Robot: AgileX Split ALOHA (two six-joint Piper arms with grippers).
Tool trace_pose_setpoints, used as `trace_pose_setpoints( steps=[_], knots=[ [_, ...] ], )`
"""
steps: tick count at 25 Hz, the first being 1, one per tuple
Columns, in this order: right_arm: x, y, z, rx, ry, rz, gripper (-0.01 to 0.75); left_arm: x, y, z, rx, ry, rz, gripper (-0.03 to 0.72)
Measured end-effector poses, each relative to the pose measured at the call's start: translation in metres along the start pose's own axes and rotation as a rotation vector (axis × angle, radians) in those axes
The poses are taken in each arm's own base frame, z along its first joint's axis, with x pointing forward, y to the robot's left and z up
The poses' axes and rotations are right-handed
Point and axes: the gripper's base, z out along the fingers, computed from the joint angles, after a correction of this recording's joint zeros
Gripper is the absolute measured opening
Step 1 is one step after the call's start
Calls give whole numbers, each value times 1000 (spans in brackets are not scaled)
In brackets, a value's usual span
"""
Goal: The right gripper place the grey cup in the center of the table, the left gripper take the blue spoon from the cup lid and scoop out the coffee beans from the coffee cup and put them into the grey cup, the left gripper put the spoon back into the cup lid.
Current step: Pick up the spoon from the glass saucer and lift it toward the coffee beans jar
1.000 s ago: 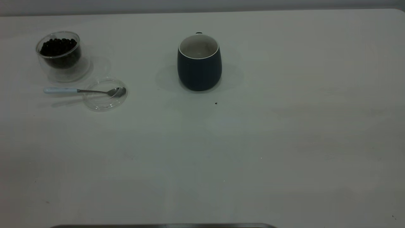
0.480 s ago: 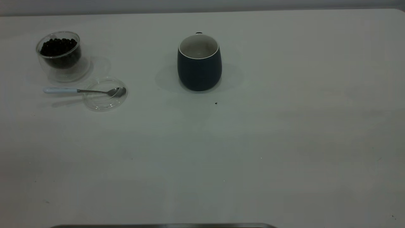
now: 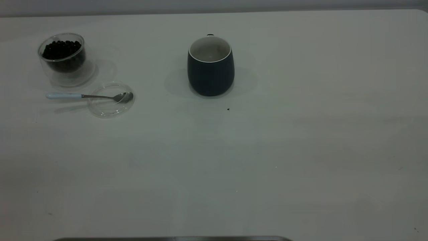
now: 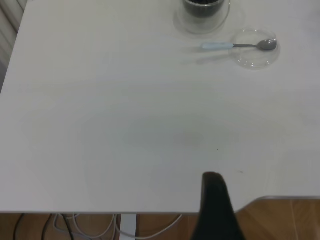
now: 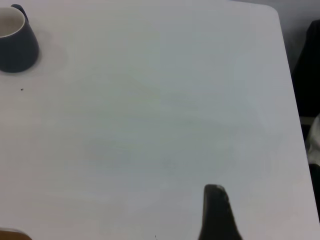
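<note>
Exterior view: mug (image 3: 210, 72) upright on the table (image 3: 301, 134), handle turned to the far side, inside bare. Well left of the mug — glass cup (image 3: 63, 58) holding beans (image 3: 62, 50); just nearer, the lid (image 3: 111, 99) with the spoon (image 3: 90, 96) lying across it, bowl inside, handle pointing away from the mug. Left gripper (image 4: 216, 207) and right gripper (image 5: 217, 212) hang at the table's edges, well clear of the mug — neither holds anything, and their opening cannot be told.

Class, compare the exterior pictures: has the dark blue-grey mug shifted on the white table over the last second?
No. The dark blue-grey mug keeps its place relative to the tiny dark speck in front of it on the white table.
</note>
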Motion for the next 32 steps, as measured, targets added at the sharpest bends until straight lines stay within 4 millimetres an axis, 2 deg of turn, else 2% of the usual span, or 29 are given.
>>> trace_pose_setpoints(
  steps=[16,20,22,25,29,32],
  knots=[
    [0,0,0,0,0,0,462,0,0,0,0,0,-3,592],
    [0,0,0,0,0,0,462,-3,0,1,3,15,-86,592],
    [0,0,0,0,0,0,462,-15,-1,3,25,40,-107,592],
    [0,0,0,0,0,0,462,-44,-5,17,83,99,-140,593],
    [0,0,0,0,0,0,462,-87,-11,61,175,182,-172,646],
    [0,0,0,0,0,0,462,-118,-15,104,245,264,-178,710]
  ],
)
